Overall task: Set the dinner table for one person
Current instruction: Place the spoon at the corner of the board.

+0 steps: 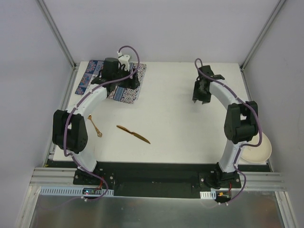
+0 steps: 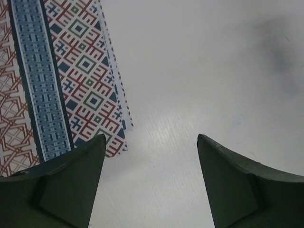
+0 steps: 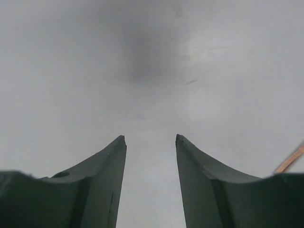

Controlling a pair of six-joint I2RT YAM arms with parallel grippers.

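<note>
The white dinner table carries a blue-and-red patterned placemat at the back left. My left gripper hovers over the placemat's right edge, open and empty. The left wrist view shows the gripper with the placemat to the left and bare table between the jaws. My right gripper is open and empty above bare table at the back right, as the right wrist view shows. A gold spoon and a gold knife lie near the front left.
A cream plate sits at the table's front right corner, partly behind the right arm. A thin gold strip shows at the right wrist view's edge. Aluminium frame rails and white walls enclose the table.
</note>
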